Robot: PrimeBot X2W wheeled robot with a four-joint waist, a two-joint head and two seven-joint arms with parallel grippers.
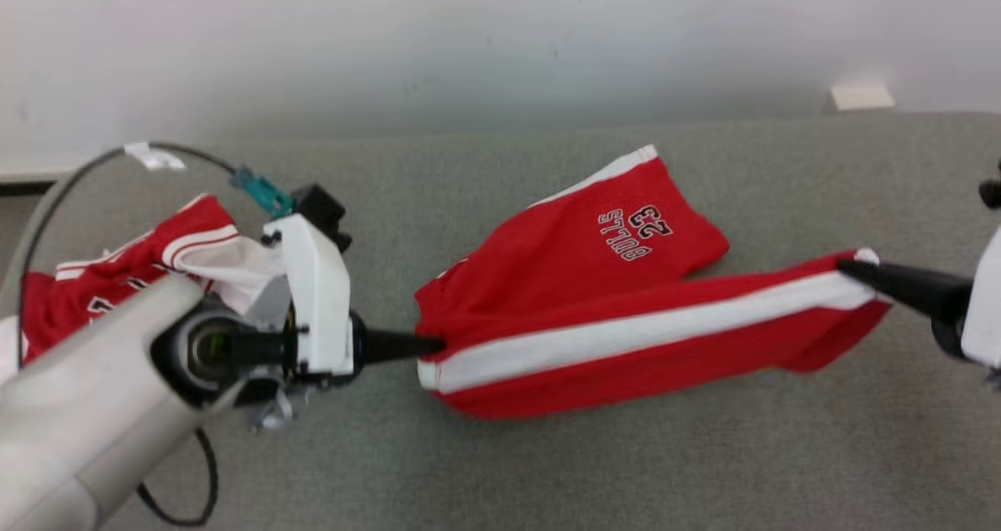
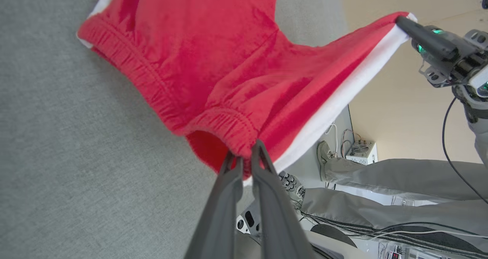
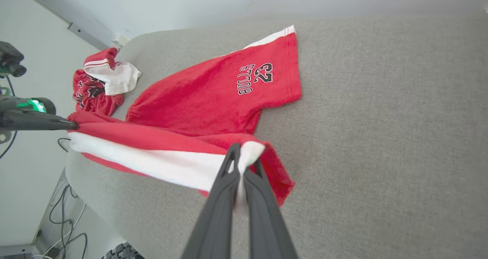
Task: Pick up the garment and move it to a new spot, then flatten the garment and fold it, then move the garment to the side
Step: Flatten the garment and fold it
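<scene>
The garment is a pair of red shorts with a white side stripe and "BULLS 23" print, stretched over the grey table. My left gripper is shut on the elastic waistband at one end. My right gripper is shut on the white-striped leg hem at the other end. The near leg hangs taut between both grippers, lifted off the surface, while the far leg with the print lies flat on the table. In the left wrist view the right gripper shows at the upper right.
A second red and white garment lies crumpled at the table's left end, behind my left arm. A wall runs along the table's far edge. A person's grey trouser legs and a shoe stand on the floor beside the table, among cables.
</scene>
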